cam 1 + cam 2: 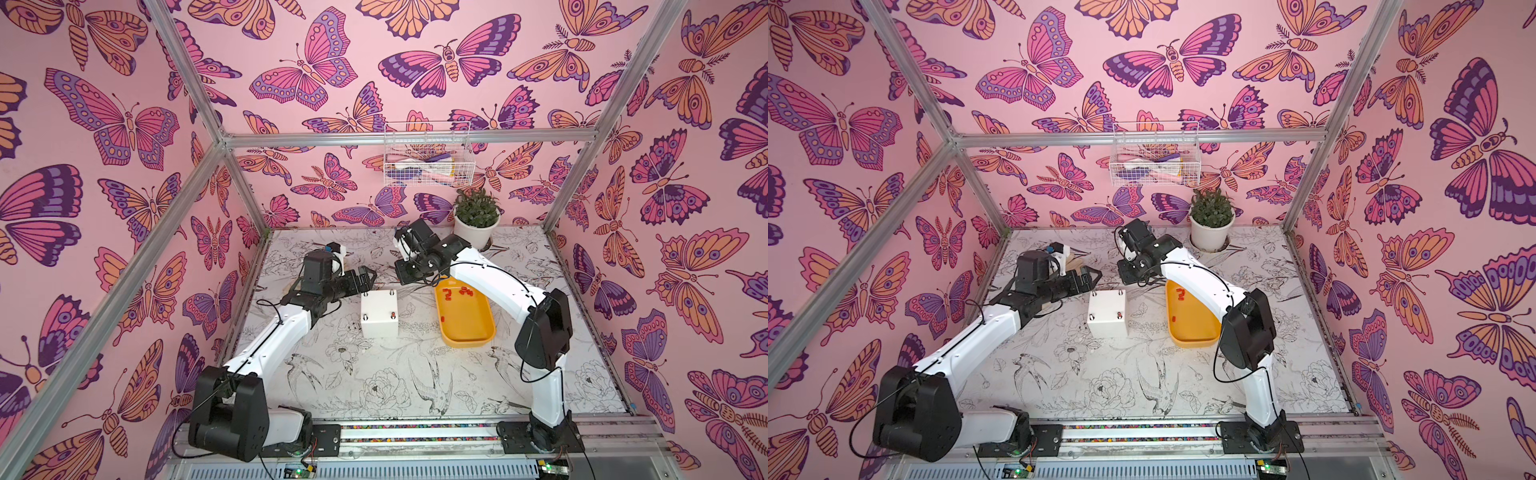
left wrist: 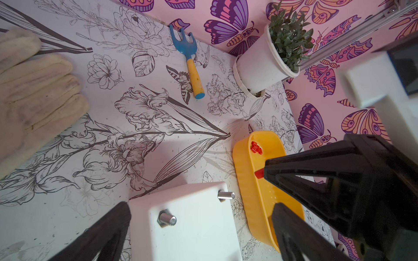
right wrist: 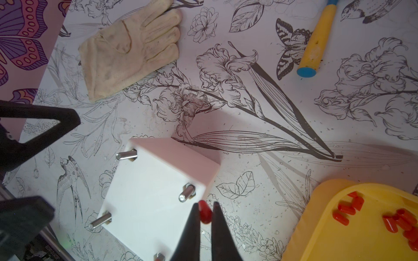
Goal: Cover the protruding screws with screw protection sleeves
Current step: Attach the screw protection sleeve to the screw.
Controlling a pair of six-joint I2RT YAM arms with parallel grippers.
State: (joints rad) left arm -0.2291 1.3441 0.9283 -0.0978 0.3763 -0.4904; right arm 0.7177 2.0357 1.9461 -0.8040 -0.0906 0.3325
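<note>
**Operator:** What is the status of each end effector?

**Technician:** The right end effector [image 3: 205, 204] is pinching the held sleeve [image 3: 205, 214] between its black fingers, which stand close together. It sits just beside the nearest stud [image 3: 186, 195] of the white box [image 3: 153, 203]. The left end effector [image 1: 368, 277] is spread wide and empty, near the box's far side.

**Operator:** Where are the task parts?

**Technician:** The box stands on the table [image 3: 271, 108] beside the yellow tray [image 3: 328, 187]. The spare sleeves [image 3: 398, 222] lie loose in the tray. In the right wrist view three studs are bare, and the fourth is cut off by the frame edge.

**Operator:** How should the step in hand be done?

**Technician:** The step is judged to be placement.
1. Line up the sleeve's axis with the stud, open end towards it. Which end is open cannot be told here.
2. Press straight along the stud.
3. Avoid side load. The sleeve looks soft and would likely buckle or slip out of the pinch.

**Operator:** What are the materials and shapes?

**Technician:**
- **Studs:** silvery metal cylinders seated on nuts. The threaded stud [image 3: 100, 221] shows clear ridges.
- **Sleeves:** red, glossy, short tubes.
- **Box:** smooth matte white with square edges.
- **Tray:** shiny yellow plastic with rounded corners and a ribbed outer wall.
</note>
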